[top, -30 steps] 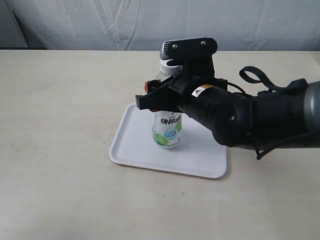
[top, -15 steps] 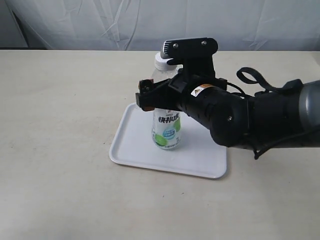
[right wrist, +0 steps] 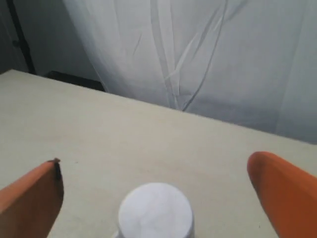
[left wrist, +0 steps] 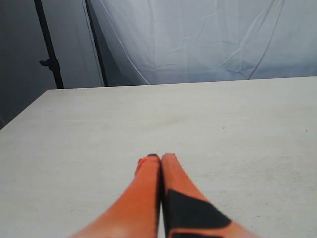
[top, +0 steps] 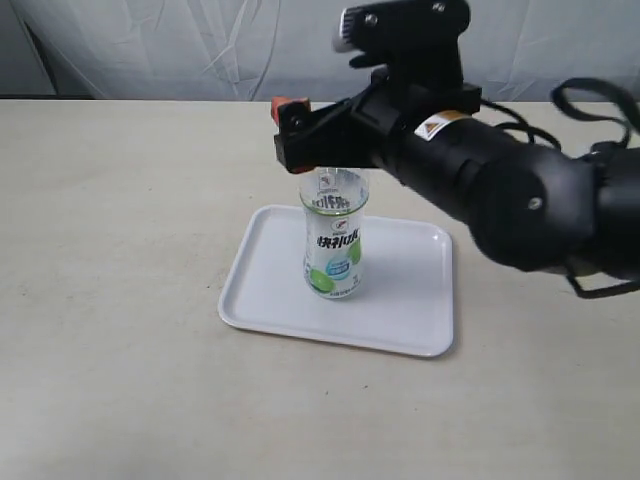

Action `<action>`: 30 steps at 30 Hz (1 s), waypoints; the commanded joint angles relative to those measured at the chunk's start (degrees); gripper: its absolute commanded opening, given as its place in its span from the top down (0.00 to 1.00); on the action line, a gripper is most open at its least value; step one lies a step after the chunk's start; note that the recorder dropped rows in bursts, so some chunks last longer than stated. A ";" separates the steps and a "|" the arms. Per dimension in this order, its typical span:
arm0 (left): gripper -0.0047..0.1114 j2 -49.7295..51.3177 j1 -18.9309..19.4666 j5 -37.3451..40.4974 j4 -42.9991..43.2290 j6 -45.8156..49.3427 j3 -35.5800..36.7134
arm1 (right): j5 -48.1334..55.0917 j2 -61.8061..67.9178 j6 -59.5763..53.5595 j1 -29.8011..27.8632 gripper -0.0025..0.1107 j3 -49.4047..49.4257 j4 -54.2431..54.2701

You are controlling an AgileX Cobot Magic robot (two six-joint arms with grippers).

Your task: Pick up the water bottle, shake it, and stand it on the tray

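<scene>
The water bottle (top: 334,245) stands upright near the middle of the white tray (top: 400,300), label facing the exterior camera. My right gripper (top: 300,135) hangs just above the bottle's top and hides the cap in the exterior view. The right wrist view shows the white cap (right wrist: 155,210) from above, between and below the wide-apart orange fingers (right wrist: 34,196) of the right gripper (right wrist: 154,161), which is open and touches nothing. My left gripper (left wrist: 161,157) shows only in the left wrist view, its orange fingers pressed together with nothing between them, over bare table.
The tray lies on a beige table (top: 120,200) with a white curtain (top: 200,40) behind it. The bulky black right arm (top: 520,190) spans the right side above the table. A black stand pole (left wrist: 49,49) rises beyond the table's far edge.
My right gripper has let go of the bottle, opened and risen from around its upper body to above its cap. The bottle stays upright on the tray.
</scene>
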 commanded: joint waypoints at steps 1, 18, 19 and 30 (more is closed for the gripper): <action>0.96 -0.29 0.08 -0.25 0.15 -0.36 0.13 | 4.73 -8.64 -7.51 -0.11 0.06 -0.23 2.75; 0.96 -0.29 0.08 -0.25 0.15 -0.36 0.13 | 5.26 -30.60 -49.61 -0.11 0.96 -0.23 44.37; 0.96 -0.29 0.08 -0.25 0.15 -0.36 0.13 | 3.78 -31.28 -49.61 -0.11 0.94 -0.23 47.41; 0.96 -0.29 0.08 -0.25 0.15 -0.36 0.13 | -2.48 -33.58 -49.39 -0.11 0.93 -0.23 52.55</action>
